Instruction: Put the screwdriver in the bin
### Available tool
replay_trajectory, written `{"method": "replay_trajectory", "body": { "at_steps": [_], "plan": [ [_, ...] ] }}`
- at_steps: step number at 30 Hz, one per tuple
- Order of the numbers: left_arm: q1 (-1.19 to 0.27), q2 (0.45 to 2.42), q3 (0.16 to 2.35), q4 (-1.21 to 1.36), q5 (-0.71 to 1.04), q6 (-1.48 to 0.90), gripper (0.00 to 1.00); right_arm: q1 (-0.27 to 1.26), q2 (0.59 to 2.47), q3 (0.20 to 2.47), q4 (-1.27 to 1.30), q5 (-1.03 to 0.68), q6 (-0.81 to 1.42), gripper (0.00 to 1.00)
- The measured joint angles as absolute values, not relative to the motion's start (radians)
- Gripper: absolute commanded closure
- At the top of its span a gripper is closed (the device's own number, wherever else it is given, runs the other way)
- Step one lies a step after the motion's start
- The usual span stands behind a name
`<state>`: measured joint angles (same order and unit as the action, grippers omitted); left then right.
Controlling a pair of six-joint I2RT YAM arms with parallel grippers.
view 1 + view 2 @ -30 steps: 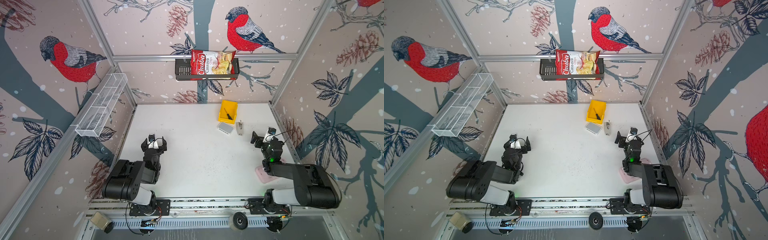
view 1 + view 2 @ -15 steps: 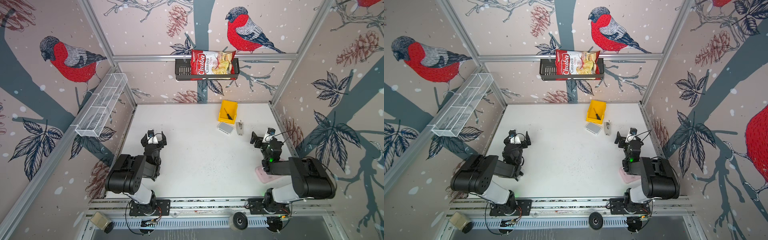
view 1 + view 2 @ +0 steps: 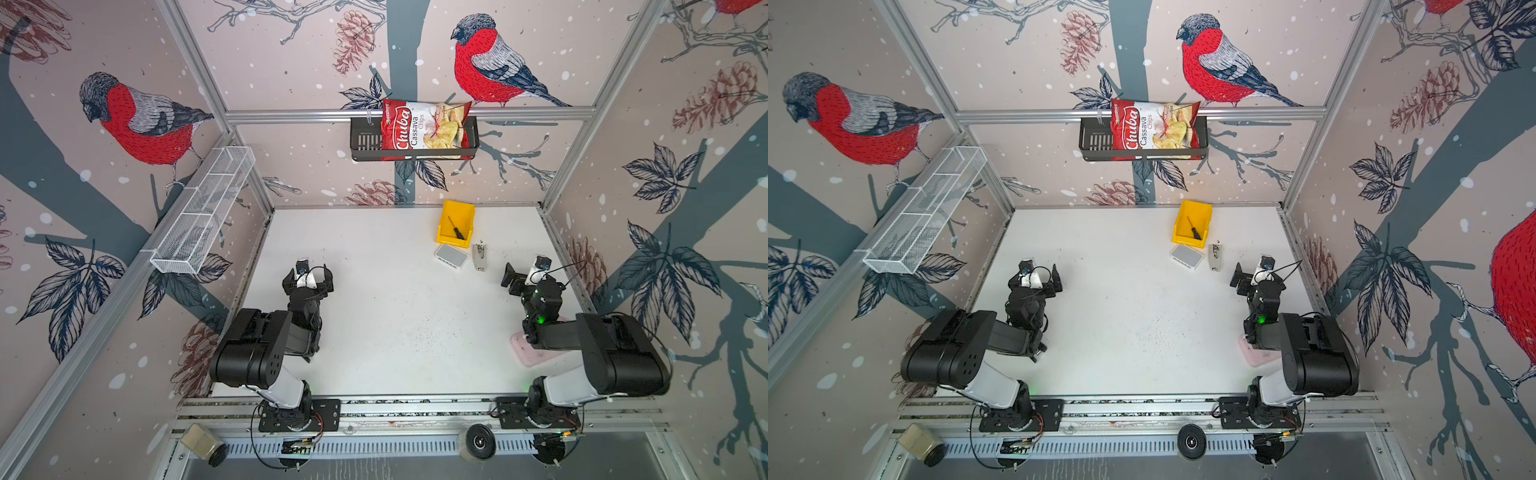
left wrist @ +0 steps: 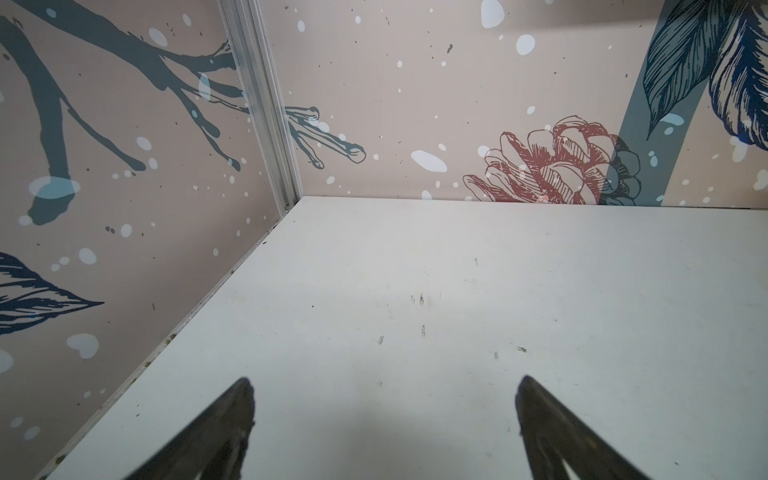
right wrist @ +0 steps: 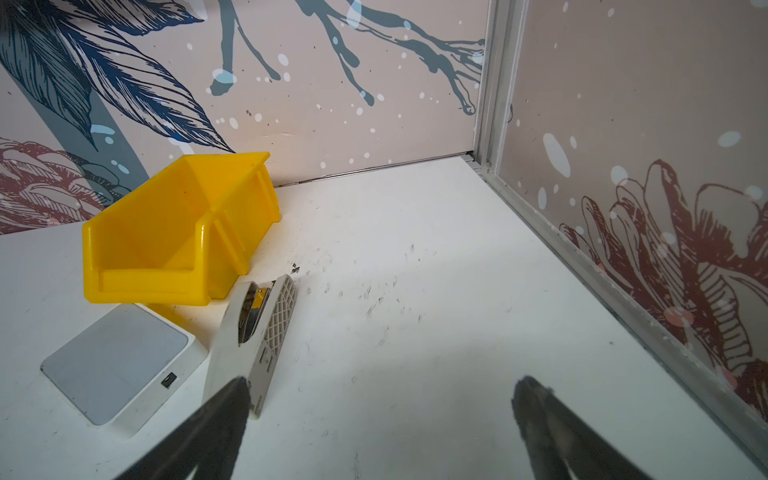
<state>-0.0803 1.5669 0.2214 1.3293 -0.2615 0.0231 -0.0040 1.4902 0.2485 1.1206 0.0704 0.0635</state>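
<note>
- The white tabletop [image 3: 395,299] [image 3: 1133,299] fills the floor of the cell; faint dark scuffs mark it.
- A white wire mesh basket [image 3: 203,212] [image 3: 921,212] hangs along the left wall, above the tabletop.
- A black wall basket [image 3: 365,141] [image 3: 1094,139] is mounted on the back wall and holds a red bag of cassava chips [image 3: 424,129] [image 3: 1152,129].
- The left end effector [image 3: 308,282] [image 3: 1036,281] [image 4: 384,395] sits over the left side of the tabletop with its fingers spread wide. Only bare surface lies between them.
- The right end effector [image 3: 528,278] [image 3: 1256,276] [image 5: 382,395] sits over the right side, its fingers also wide apart and holding nothing.
- A flat pink object [image 3: 528,353] [image 3: 1254,353] lies on the tabletop, partly under the right arm.
- The yellow bin [image 3: 465,216] [image 3: 1183,232] [image 5: 178,232] stands near the back wall, right of centre, well apart from both end effectors.
- A small white box [image 3: 452,255] [image 3: 1187,257] [image 5: 116,365] lies just in front of the bin's low lip.
- A pale grey stapler [image 3: 480,257] [image 3: 1214,257] [image 5: 257,332] lies on its side just beside the box.
- The screwdriver [image 3: 456,227] [image 3: 1194,228] lies slantwise on the floor of the bin, its black handle toward the front lip, as both top views show.
</note>
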Motion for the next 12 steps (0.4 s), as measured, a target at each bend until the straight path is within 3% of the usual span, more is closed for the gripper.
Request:
{"method": "replay_trajectory", "body": {
  "at_steps": [12],
  "plan": [
    [-0.08, 1.567, 0.224, 1.319, -0.261, 0.023, 0.04, -0.001, 1.491, 0.249, 1.121, 0.081, 0.064, 0.0]
  ]
}}
